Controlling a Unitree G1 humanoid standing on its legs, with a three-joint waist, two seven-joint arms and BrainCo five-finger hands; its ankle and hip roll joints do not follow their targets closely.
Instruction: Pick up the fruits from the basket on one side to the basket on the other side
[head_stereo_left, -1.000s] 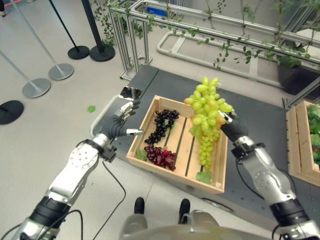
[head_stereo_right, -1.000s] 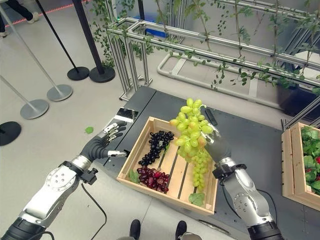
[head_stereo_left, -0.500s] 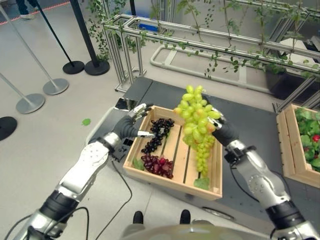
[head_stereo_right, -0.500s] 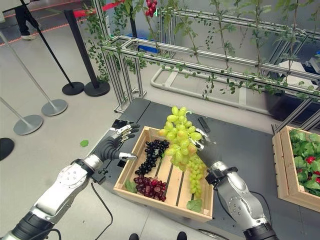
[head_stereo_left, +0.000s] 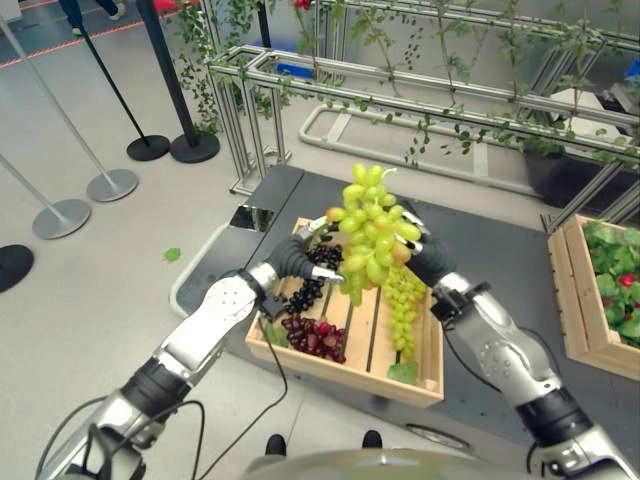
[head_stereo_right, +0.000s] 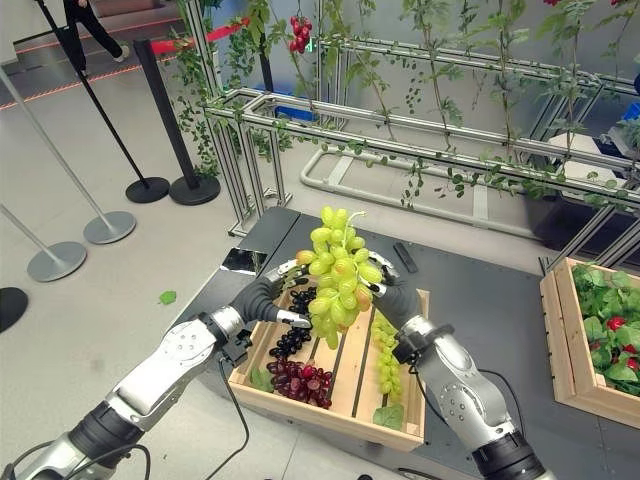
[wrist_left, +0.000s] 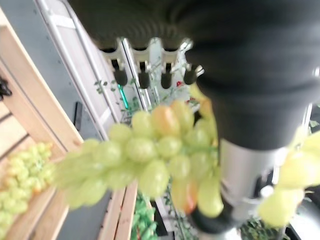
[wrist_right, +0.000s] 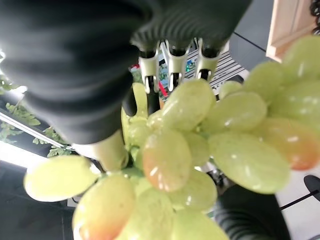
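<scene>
wooden crate (head_stereo_left: 330, 362) holds dark grapes (head_stereo_left: 310, 282), red grapes (head_stereo_left: 318, 337); right hand (head_stereo_left: 425, 262) clamped on green grapes (head_stereo_left: 370, 225); left hand (head_stereo_left: 293, 262) fingers relaxed.

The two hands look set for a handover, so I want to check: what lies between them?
In the right eye view, the green grape bunch sits between the left hand and right hand, raised over the wooden crate.

Pale green grapes (head_stereo_left: 372, 222), black grapes (head_stereo_left: 312, 283), dark red grapes (head_stereo_left: 317, 337), light wooden crate (head_stereo_left: 345, 363).
</scene>
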